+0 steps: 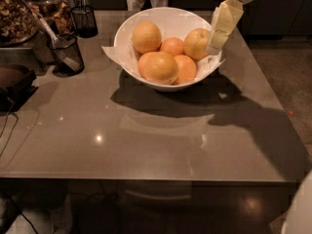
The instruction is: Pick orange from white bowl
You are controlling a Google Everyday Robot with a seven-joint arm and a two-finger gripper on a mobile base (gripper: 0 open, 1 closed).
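Camera view shows you the gripper (214,47) at the white bowl's (165,84) right rim, its opening impossible to tell; centre it over the pale orange (195,43) just beside it, clear of the paper (111,52).

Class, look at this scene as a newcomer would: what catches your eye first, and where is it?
The white bowl at the far middle of the grey table, heaped with orange fruits, draws the eye first. Next is the robot's pale gripper, which hangs over the bowl's right rim, beside a pale orange.
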